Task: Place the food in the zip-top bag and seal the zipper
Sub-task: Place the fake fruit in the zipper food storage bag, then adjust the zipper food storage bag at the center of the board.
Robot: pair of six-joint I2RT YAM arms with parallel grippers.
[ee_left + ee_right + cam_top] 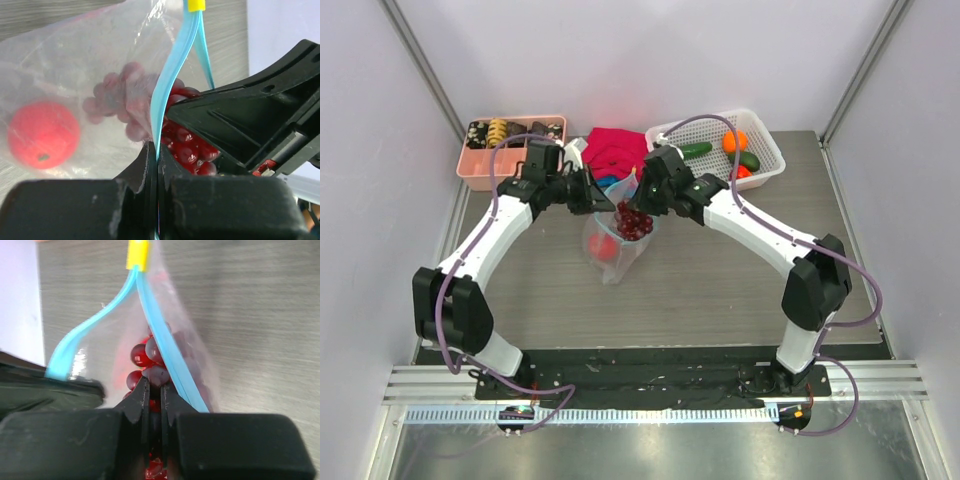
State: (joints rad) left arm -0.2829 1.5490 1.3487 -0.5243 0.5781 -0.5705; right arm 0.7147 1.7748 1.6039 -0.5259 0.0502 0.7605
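The left gripper (156, 160) was clamped on one lip of the zipper (172, 65). It held the mouth of the zip-top bag (615, 258) raised and parted, evidently so that food could be passed in from above. The right gripper (155, 390) was closed on the grape bunch (142, 356), which sat at the mouth between the two blue strips, partly inside. The tomato (43, 134) lay low in the bag, the zipper was unsealed, and the orange (735, 142) and cucumber (697, 150) lay in the white basket (772, 160), so loading was judged incomplete.
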